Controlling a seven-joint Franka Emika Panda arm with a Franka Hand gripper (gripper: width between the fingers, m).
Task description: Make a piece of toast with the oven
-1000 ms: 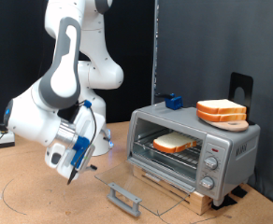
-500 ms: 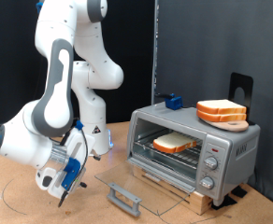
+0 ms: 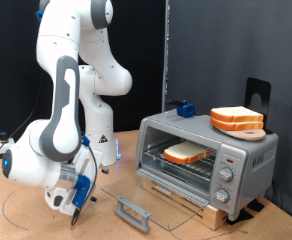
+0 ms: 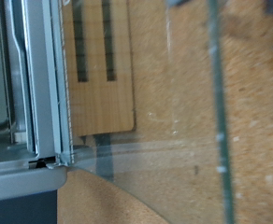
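Note:
The oven (image 3: pixel 211 160) stands on a wooden board at the exterior view's right, its glass door (image 3: pixel 136 192) folded down flat with the grey bar handle (image 3: pixel 133 212) at its front edge. The piece of toast (image 3: pixel 186 153) lies on the wire rack inside. My gripper (image 3: pixel 74 206) hangs low over the table at the exterior view's left, close beside the door and holding nothing. The wrist view shows the oven's metal frame (image 4: pixel 43 84) and the open glass door (image 4: pixel 174 112), with no fingers clearly in it.
A thicker stack of bread slices (image 3: pixel 236 120) sits on top of the oven. A small blue object (image 3: pixel 184 107) and a black stand (image 3: pixel 256 95) are behind it. A cable loop (image 3: pixel 16 215) lies on the table at the left.
The arm has drawn back to the exterior view's left and lowered, carrying the gripper down beside the oven door. The toast and the door have not moved.

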